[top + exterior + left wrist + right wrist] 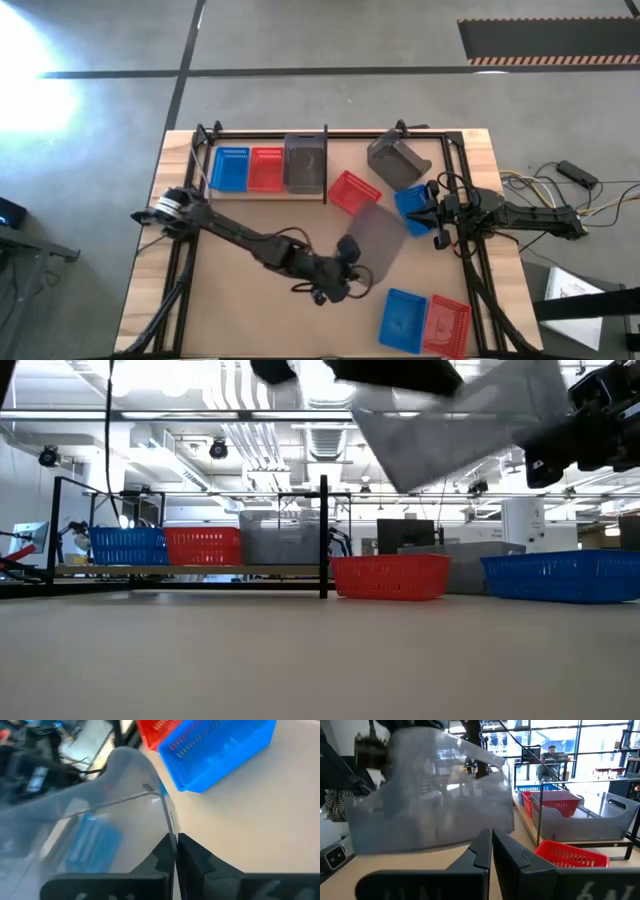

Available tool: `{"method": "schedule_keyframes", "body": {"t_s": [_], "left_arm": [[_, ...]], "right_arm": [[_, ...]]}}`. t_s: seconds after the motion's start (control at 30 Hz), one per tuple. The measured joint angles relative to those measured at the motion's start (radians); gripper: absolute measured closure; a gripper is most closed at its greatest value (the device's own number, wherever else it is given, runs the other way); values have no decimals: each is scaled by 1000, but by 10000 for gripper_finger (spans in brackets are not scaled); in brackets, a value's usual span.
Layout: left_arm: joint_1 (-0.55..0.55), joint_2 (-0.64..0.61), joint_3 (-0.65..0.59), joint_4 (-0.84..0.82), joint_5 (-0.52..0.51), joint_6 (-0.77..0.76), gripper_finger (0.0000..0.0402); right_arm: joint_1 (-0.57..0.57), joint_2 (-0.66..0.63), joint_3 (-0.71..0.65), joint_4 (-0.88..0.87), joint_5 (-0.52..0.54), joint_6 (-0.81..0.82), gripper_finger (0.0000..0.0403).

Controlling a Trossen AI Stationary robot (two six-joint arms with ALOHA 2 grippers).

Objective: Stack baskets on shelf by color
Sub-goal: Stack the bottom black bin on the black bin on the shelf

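Aloft – translucent grey basket (378, 237), tilted

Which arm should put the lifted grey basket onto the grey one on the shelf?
Left. The left gripper pinches the rim of the lifted grey basket; the right gripper is shut, off by the blue basket.

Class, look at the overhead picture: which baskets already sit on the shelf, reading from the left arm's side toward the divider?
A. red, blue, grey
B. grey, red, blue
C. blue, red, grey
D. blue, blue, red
C: on the shelf the blue basket lies outermost, the red basket next to it, and the grey basket sits against the dark divider.
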Motion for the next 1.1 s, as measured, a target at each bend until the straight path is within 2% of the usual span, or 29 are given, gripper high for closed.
{"method": "schedule_keyframes", "body": {"t_s": [0.17,0.33,0.43,0.57,0.77,0.9,1.1], "left_arm": [[-35,-131,-11,-130,-211,-127,401],[-5,-263,-18,-315,-445,-293,402],[60,-340,-38,-388,-470,-349,401],[217,-423,-90,-422,-435,-369,401],[513,-448,-173,-424,-55,-346,401],[608,-439,-231,-411,-22,-299,401],[636,-443,-289,-410,36,-224,401]], "right_arm": [[0,0,0,0,0,0,394],[0,0,0,0,0,0,394],[0,0,0,0,0,0,394],[0,0,0,0,0,0,394],[0,0,0,0,0,0,394],[0,0,0,0,0,0,394],[0,0,0,0,0,0,394]]}}
